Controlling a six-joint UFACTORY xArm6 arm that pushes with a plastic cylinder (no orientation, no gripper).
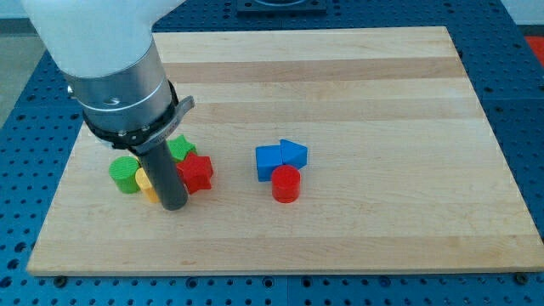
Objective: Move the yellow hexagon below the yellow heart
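Where my tip (pixel 174 205) touches down, a yellow block (pixel 146 183), shape unclear, sits just to its left.

- Tip (pixel 174 205) stood at the left cluster's bottom edge, between yellow block (pixel 146 184) and star (pixel 196 172)
- Cylinder (pixel 125 174) lay left of yellow block
- Green block (pixel 180 148) sat above star
- Cube (pixel 269 161) touched triangle (pixel 294 153), left of it
- Red cylinder (pixel 286 184) sat just below both
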